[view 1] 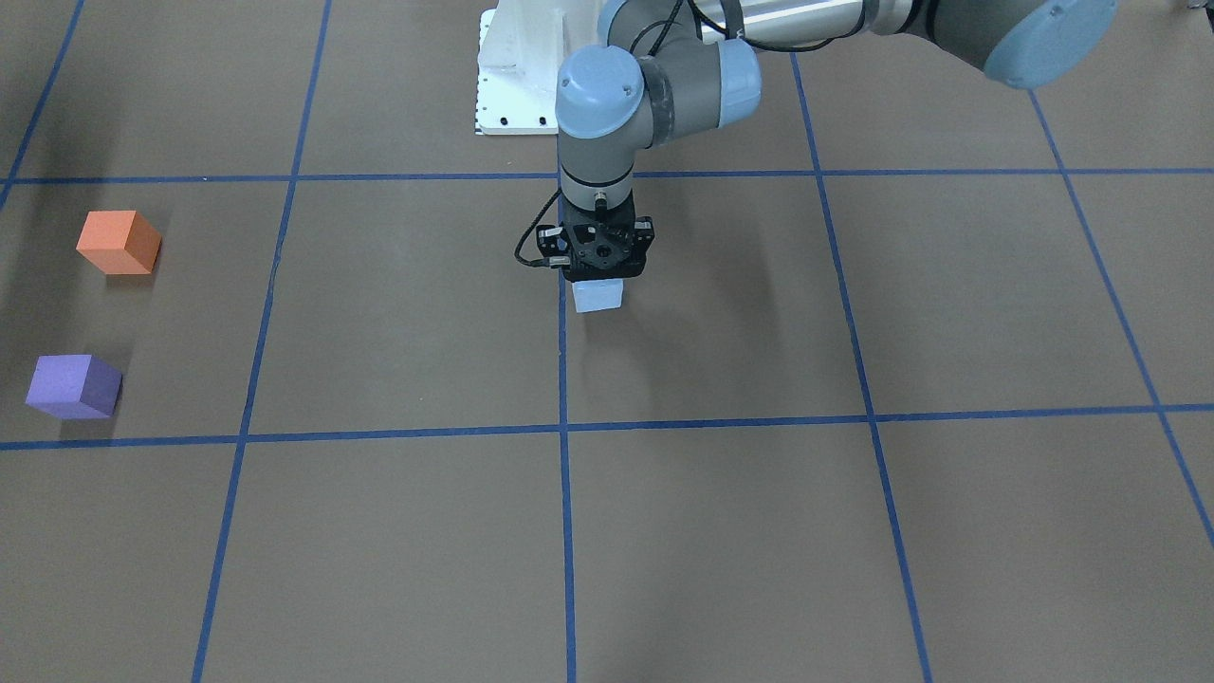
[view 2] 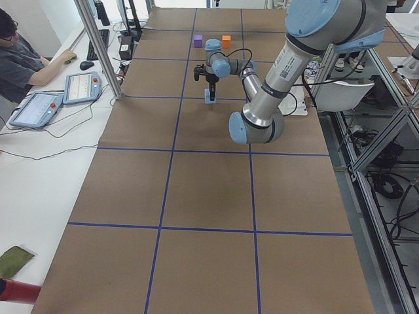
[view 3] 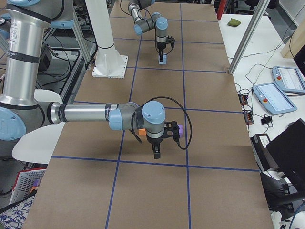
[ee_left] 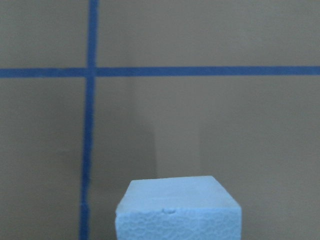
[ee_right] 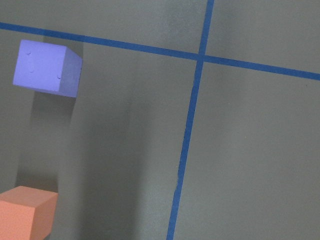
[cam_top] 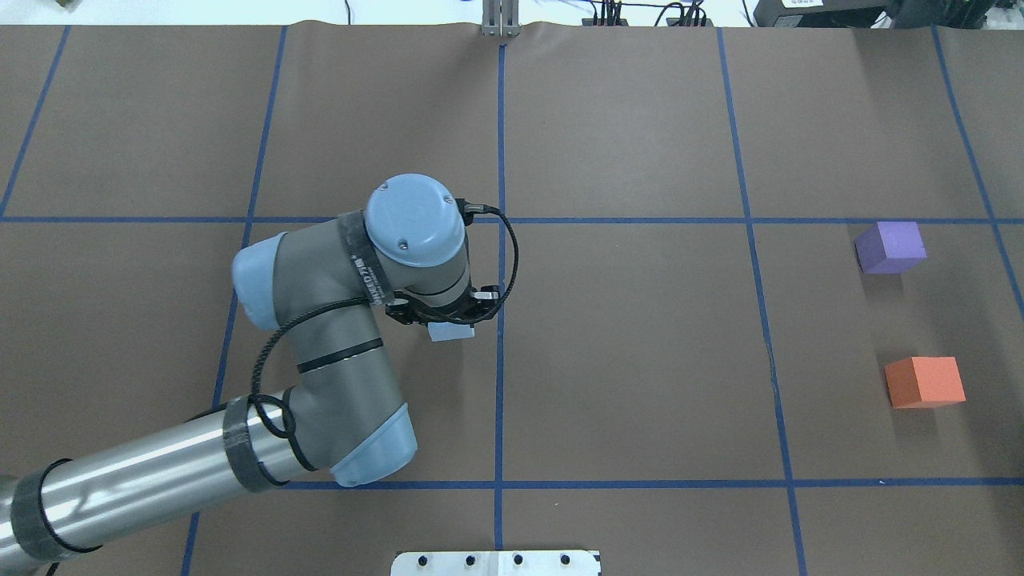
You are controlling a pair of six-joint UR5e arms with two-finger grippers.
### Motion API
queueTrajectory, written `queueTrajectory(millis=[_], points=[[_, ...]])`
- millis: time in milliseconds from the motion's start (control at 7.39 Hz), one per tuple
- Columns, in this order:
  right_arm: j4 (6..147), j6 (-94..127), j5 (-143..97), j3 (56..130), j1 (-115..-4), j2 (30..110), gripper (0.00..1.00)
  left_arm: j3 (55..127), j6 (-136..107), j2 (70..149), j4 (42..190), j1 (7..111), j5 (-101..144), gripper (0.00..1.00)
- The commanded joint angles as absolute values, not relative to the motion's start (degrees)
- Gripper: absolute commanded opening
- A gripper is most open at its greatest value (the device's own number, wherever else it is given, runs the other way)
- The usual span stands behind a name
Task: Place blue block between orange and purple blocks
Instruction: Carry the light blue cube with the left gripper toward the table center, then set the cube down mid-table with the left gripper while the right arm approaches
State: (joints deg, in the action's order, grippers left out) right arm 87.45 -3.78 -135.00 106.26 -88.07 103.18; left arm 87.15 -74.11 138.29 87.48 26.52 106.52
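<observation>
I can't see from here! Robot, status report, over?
Left gripper down on blue block, grip unconfirmed. Right gripper far off, state unclear. Orange block and purple block apart, gap open.

From overhead, the blue block point(cam_top: 450, 334) is mostly hidden under the left tool point(cam_top: 445, 320). The tool's fingertips are hidden too, so its grip cannot be told. The orange block point(ee_right: 25, 212) is cut off by the right wrist view's bottom edge.

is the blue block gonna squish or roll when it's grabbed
The blue block shows a pebbled, foam-like face in the left wrist view, so it probably gives slightly and weighs little. That texture likely grips rather than slips. Its flat faces suggest it will sit or slide, not roll.
</observation>
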Motion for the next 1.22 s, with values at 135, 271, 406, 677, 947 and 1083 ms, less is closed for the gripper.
queueTrajectory(millis=[135,271,406,677,947,1083], points=[[87.45,-3.78,-135.00,106.26,-88.07,103.18,1.00,84.90,-74.44,139.75,88.42,24.79,106.00,0.78],[87.45,-3.78,-135.00,106.26,-88.07,103.18,1.00,84.55,-74.36,139.83,88.50,24.52,104.43,0.93],[87.45,-3.78,-135.00,106.26,-88.07,103.18,1.00,84.20,-74.18,139.83,88.51,24.00,102.85,0.99],[86.41,-4.13,-135.00,106.43,-88.07,103.18,1.00,86.64,-73.48,139.83,88.16,25.56,103.44,0.99],[79.55,-3.00,-135.78,106.26,-88.07,103.53,1.00,92.44,-68.59,138.70,83.79,28.19,105.97,0.99],[79.19,0.67,-137.36,107.13,-87.02,103.01,1.00,95.94,-64.12,136.34,80.11,30.82,108.69,0.99]])
